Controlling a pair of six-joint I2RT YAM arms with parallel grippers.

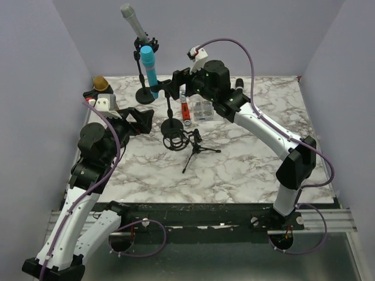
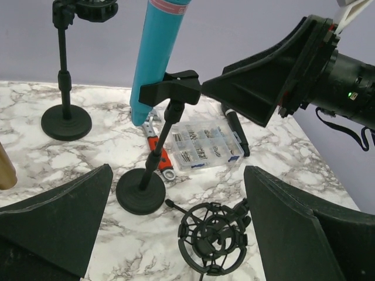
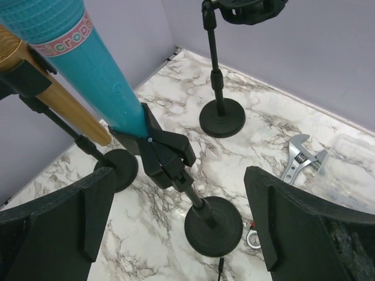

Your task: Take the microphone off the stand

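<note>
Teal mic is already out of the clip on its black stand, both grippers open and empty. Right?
Not right on the mic: the teal plastic microphone sits gripped in the black clip of its black round-based stand, as the right wrist view shows. The rest holds: the left gripper and the right gripper are both open and empty.

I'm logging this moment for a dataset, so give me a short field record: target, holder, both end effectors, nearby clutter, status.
target: blue microphone, tilted, seated in clip
holder: desk stand with round base
left end effector: open, holding nothing
right end effector: open, holding nothing, beside the clip
nearby: shock mount, wrench, parts box
status: microphone not yet removed
</note>
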